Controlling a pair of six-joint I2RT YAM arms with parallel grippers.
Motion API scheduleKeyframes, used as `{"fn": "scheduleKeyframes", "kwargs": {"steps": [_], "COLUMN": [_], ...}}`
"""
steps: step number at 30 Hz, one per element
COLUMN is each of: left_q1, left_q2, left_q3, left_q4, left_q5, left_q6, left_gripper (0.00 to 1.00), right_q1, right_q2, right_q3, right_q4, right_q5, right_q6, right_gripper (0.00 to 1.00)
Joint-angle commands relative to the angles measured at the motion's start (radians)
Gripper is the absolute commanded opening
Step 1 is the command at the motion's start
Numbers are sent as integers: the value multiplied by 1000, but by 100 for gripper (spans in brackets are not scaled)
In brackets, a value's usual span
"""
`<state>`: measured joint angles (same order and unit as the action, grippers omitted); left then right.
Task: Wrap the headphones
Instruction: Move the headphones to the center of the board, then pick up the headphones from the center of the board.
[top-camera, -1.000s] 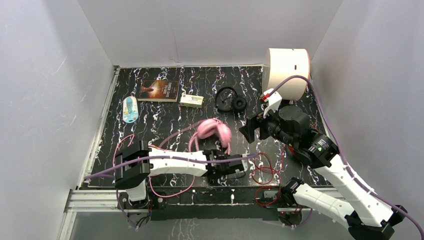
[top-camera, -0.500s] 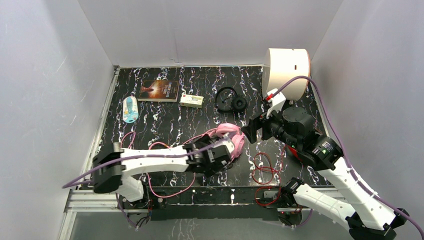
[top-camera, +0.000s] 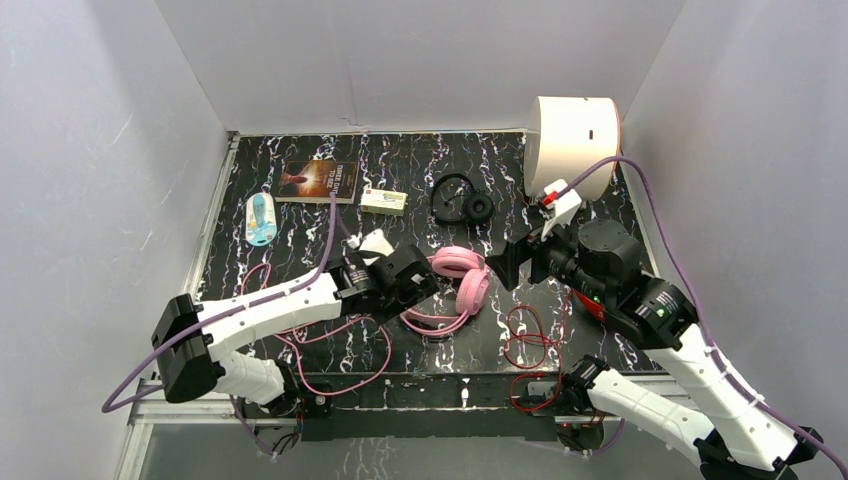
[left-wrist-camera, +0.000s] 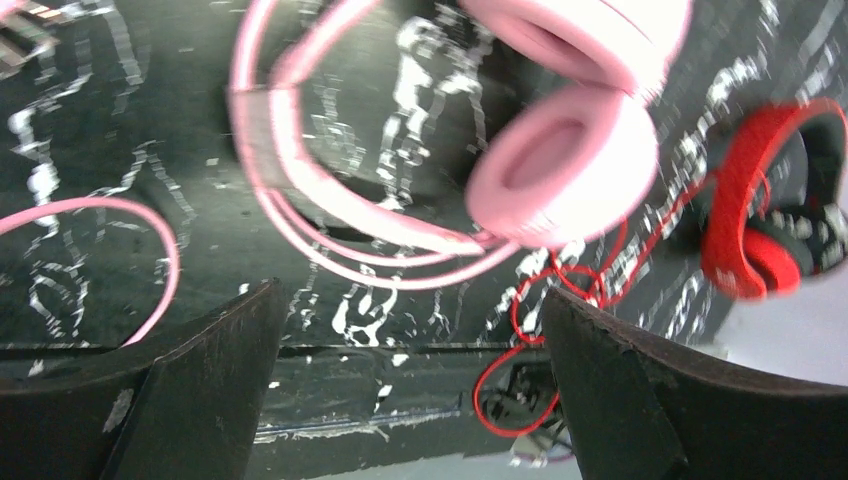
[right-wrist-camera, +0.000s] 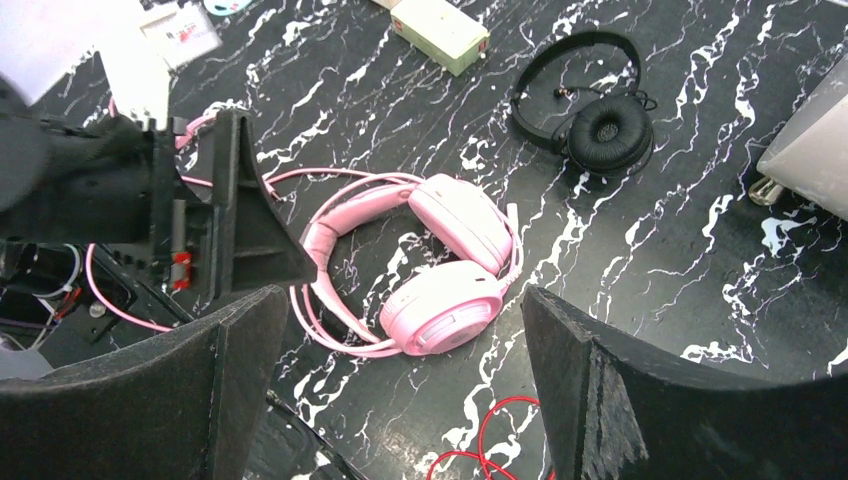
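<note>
The pink headphones (top-camera: 461, 279) lie flat on the black marbled table (top-camera: 300, 225), and their pink cable (top-camera: 335, 340) loops toward the front edge. My left gripper (top-camera: 425, 285) stands open just left of them with nothing between its fingers; its wrist view shows the pink headphones (left-wrist-camera: 560, 170) ahead. My right gripper (top-camera: 497, 265) hovers open right of and above them, looking down on the pink headphones (right-wrist-camera: 450, 275). The small black headphones (top-camera: 462, 200) rest farther back. The red headphones (left-wrist-camera: 760, 225) lie to the right, mostly hidden under my right arm in the top view; their red cable (top-camera: 530, 335) is coiled near the front.
A book (top-camera: 320, 180), a small pale box (top-camera: 384, 200) and a blue-and-white packet (top-camera: 261, 218) lie at the back left. A big white cylinder (top-camera: 572, 140) stands at the back right. White walls enclose the table.
My left gripper opened and let go of the pink headphones, then rose. The headphones now lie farther right. My right arm shifted slightly right.
</note>
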<state>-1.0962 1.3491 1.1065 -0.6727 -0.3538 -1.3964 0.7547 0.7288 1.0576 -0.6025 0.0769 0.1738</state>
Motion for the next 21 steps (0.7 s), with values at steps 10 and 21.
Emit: {"fn": "scheduleKeyframes", "kwargs": {"steps": [10,21], "left_q1": [87,82], "left_q2": [238,471], "left_q3": [-127,-89], "left_q4": [18,33], "left_q5": [-186,-114], "left_q6": [-128,-77], "left_gripper": [73,65], "right_q1": [2,3], "right_q2": [-53,-47], "right_q3": [20,0], "right_q4": [56,66], "right_q5": [1,1], "right_q6": [15,14], "right_gripper": [96,97]}}
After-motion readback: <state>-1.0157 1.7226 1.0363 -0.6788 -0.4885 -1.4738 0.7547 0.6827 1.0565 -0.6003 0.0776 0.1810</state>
